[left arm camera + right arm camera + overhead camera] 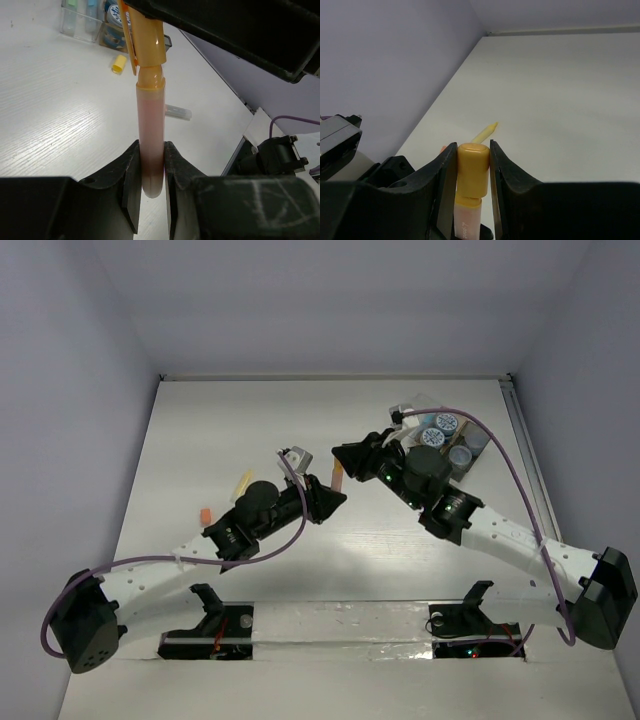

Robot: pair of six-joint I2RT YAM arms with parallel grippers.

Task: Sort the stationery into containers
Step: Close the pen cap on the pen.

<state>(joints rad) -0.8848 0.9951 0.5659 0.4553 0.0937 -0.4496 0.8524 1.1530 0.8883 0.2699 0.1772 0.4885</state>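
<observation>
**Top view:** The left claw (325, 498) and right claw (350, 457) met over the middle of the desk (200, 420). Both were clamped on one pink pen (338, 477), held clear of the surface. Several jars (445, 424) already sat grouped at the far right. A yellow stick (243, 483) and an orange block (204, 515) lay unsorted beside the left arm.

**Left wrist view:** That claw was closed tight on the pen's lower barrel, with the right claw's dark body over the orange cap (150, 45). Beyond, a clear box (75, 22) held blue and green pieces. A yellow block (119, 64) and a clear-capped stick (177, 111) lay loose on the desk.

**Right wrist view:** Its jaws were pinched on the cap. The sort looked roughly half done, with the pen and at least four loose pieces left.
</observation>
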